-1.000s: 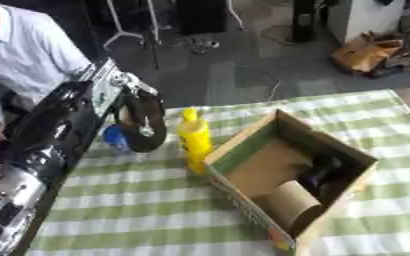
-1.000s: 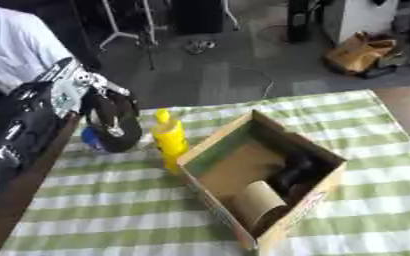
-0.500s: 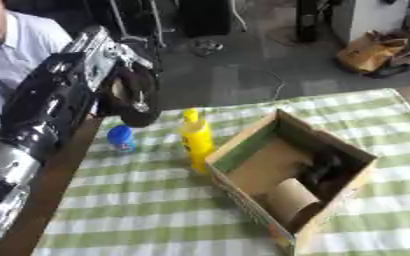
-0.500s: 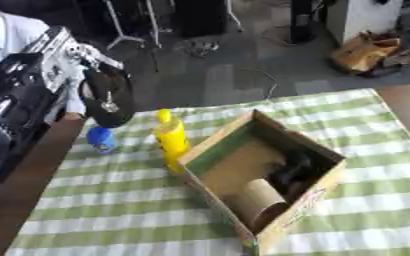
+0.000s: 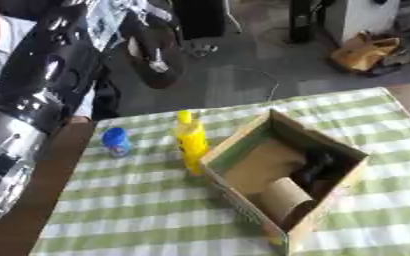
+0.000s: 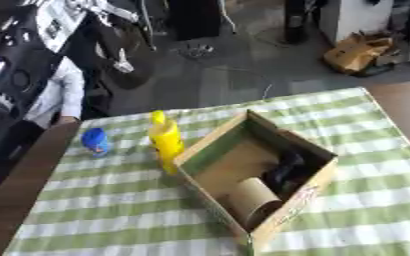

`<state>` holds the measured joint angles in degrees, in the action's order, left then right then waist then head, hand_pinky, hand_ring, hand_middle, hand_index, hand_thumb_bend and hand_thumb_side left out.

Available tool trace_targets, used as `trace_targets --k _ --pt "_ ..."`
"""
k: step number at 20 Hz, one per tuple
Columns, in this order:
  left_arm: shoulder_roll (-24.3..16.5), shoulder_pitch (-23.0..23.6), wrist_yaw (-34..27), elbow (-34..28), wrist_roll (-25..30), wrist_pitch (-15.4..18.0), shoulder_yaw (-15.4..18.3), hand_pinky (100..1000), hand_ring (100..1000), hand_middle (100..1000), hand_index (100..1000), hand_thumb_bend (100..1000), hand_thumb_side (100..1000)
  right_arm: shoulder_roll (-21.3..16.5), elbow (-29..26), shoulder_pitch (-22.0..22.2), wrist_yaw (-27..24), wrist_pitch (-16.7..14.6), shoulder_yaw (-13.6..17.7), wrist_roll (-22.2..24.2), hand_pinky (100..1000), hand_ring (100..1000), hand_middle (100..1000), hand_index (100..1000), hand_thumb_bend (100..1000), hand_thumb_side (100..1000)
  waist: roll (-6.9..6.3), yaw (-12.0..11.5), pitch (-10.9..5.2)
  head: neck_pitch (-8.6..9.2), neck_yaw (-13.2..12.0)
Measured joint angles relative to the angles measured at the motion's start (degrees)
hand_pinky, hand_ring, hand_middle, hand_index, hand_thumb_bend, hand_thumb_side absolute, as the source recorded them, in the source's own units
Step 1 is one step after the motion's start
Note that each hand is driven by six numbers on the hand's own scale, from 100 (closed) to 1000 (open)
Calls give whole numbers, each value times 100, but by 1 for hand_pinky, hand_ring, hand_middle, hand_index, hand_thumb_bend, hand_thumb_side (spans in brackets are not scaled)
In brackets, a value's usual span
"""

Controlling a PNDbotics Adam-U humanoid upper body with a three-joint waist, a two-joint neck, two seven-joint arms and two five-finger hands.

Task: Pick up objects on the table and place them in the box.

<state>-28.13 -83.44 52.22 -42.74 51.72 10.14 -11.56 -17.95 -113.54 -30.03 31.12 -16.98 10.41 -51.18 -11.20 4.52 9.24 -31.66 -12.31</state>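
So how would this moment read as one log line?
left hand: raised, holding dark object | yellow bottle, blue item: on table | box: partly filled

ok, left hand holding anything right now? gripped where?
Yes: the left hand, raised above the table's far edge, is curled on a dark round object hanging below it, held at its top. Exactly what it is can't be told.

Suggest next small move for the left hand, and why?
Probably carry the held dark object right, toward the box: the hand is raised high above the table, while the bottle and a small blue object sit outside the cardboard box.
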Motion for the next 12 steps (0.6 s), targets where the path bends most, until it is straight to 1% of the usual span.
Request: trace_targets --k 3,5,12 --pt "107 -164 -101 -91 -8 20 -35 195 507 547 660 100 100 1 0 0 0 -8 -25 6 822 772 591 558 100 1000 -15 43 -5 1 -21" --pt "192 -229 -226 -176 -13 32 -59 183 500 544 658 100 100 5 0 -2 0 -20 -48 10 823 772 592 558 100 1000 -53 82 -18 1 -26" --pt "478 -268 -810 -393 -22 53 -232 174 494 541 655 100 107 44 0 -14 -2 -54 -106 7 824 772 591 557 100 1000 -120 223 -41 2 -58"
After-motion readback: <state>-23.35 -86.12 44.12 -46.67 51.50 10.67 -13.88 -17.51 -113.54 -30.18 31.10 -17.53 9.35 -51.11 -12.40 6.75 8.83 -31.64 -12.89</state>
